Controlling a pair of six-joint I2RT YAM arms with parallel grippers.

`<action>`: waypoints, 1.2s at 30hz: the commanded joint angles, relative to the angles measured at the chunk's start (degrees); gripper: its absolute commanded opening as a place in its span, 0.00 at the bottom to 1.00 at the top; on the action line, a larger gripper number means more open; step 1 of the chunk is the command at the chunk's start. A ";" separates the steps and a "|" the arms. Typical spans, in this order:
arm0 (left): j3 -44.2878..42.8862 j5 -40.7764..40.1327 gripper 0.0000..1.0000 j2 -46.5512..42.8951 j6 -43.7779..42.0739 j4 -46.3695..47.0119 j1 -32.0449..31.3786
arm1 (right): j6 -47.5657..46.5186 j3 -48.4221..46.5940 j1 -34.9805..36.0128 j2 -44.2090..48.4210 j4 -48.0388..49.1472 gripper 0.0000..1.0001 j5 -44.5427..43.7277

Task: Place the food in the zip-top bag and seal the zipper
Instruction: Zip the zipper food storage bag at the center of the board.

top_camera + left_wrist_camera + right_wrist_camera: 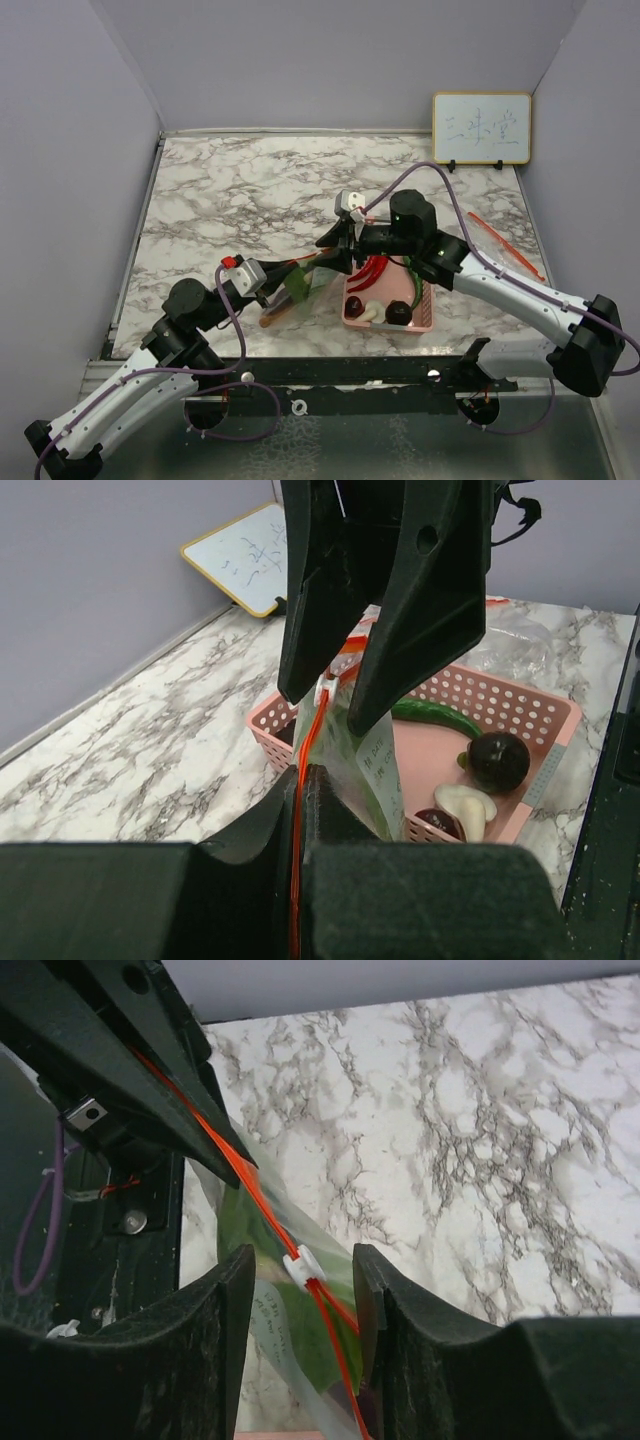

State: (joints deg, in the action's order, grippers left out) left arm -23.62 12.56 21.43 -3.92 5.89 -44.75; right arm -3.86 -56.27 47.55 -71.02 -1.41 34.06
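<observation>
The clear zip-top bag [296, 288] with an orange zipper hangs between my two grippers, left of the pink basket [428, 322]. A green leaf [300, 1335] and an orange carrot [272, 318] are inside it. My left gripper [280, 282] is shut on the zipper strip [298, 810]. My right gripper [342, 255] is open, its fingers [225, 1300] on either side of the white slider [299, 1265], not touching it. The basket holds red chili peppers [372, 272], dark round pieces [500, 760], a white mushroom piece [465, 805] and a long green vegetable [437, 715].
A second clear bag with a red zipper [505, 240] lies at the table's right side. A small whiteboard [481, 128] stands at the back right. Grey walls close in the marble table [250, 190] on three sides.
</observation>
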 commanded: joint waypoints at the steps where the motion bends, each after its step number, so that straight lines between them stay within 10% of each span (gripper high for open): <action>1: 0.06 0.19 0.00 -0.96 0.57 4.13 0.05 | -5.75 -0.68 0.06 -0.18 5.59 0.42 8.53; 11: 0.17 0.10 0.00 -1.13 0.36 3.99 0.02 | -7.54 -0.54 0.09 -0.85 2.02 0.21 9.43; 19: 0.15 0.04 0.00 -1.04 0.40 4.04 0.02 | -8.18 0.54 0.09 -0.17 1.10 0.44 4.21; 27: 0.24 -0.13 0.00 -1.18 0.42 3.89 0.09 | -7.57 0.98 0.00 0.49 1.96 0.07 1.74; 36: -0.94 -8.89 0.00 -3.12 -0.08 1.55 0.04 | -8.71 3.17 -1.28 1.75 -0.85 0.03 -4.38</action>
State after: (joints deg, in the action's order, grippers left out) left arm -23.53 11.00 20.51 -3.79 5.08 -44.73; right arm -11.46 -55.77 47.55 -71.55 0.01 36.16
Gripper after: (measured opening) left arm 0.019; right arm 0.089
